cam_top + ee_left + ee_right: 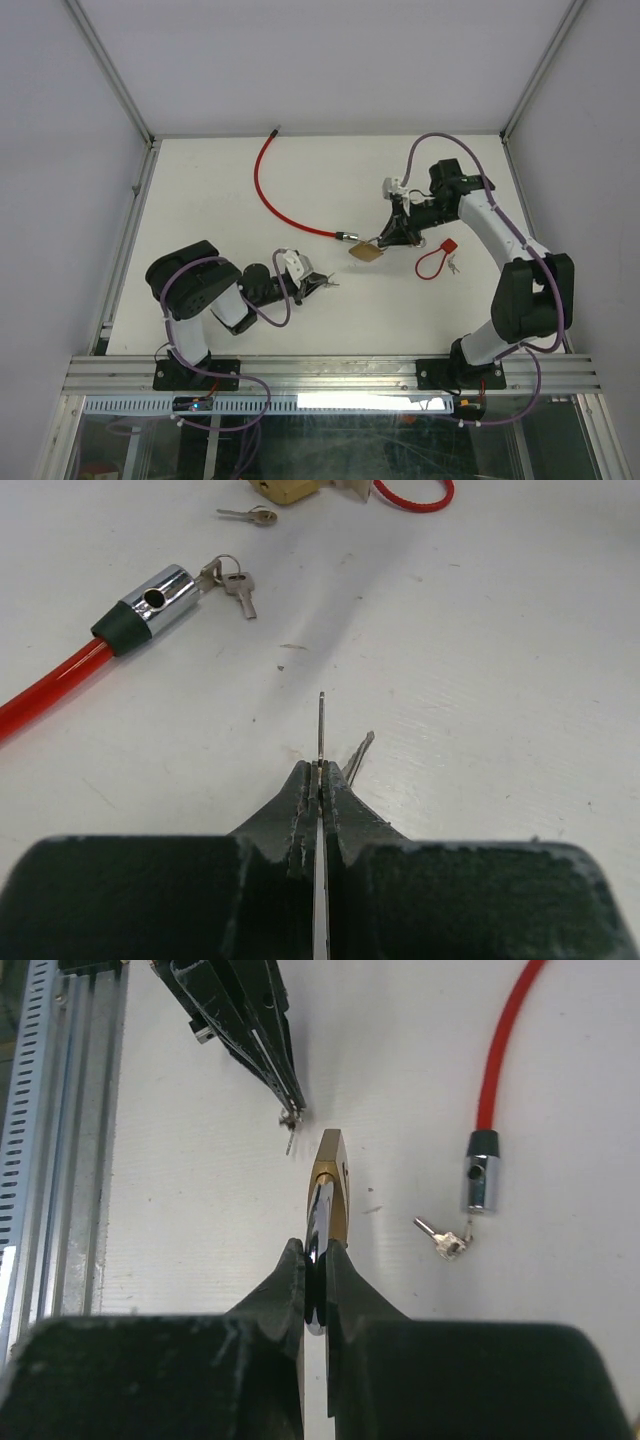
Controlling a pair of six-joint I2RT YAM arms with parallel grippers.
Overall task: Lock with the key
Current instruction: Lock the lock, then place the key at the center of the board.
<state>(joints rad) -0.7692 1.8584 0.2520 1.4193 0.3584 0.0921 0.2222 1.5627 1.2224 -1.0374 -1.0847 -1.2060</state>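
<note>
Left pincer (320, 780) pinches thin flat metal key (321, 725); right pincer (318, 1260) clamps brass padlock (336, 1175) by shiny shackle (318, 1222).

You have a red cable (275, 190) curving across the white table (200, 180) from the far edge toward the middle. It ends in a black collar and a chrome barrel (160, 598) with a round hole in its side. A ring at the barrel's tip carries two small silver keys (232, 580), one stuck in the barrel's end and the other hanging loose onto the table. Well to the right you will see a thin red loop (430, 265) lying flat, with a little bunch of keys (455, 265) just beside it. An aluminium rail (330, 375) runs along the near edge.
</note>
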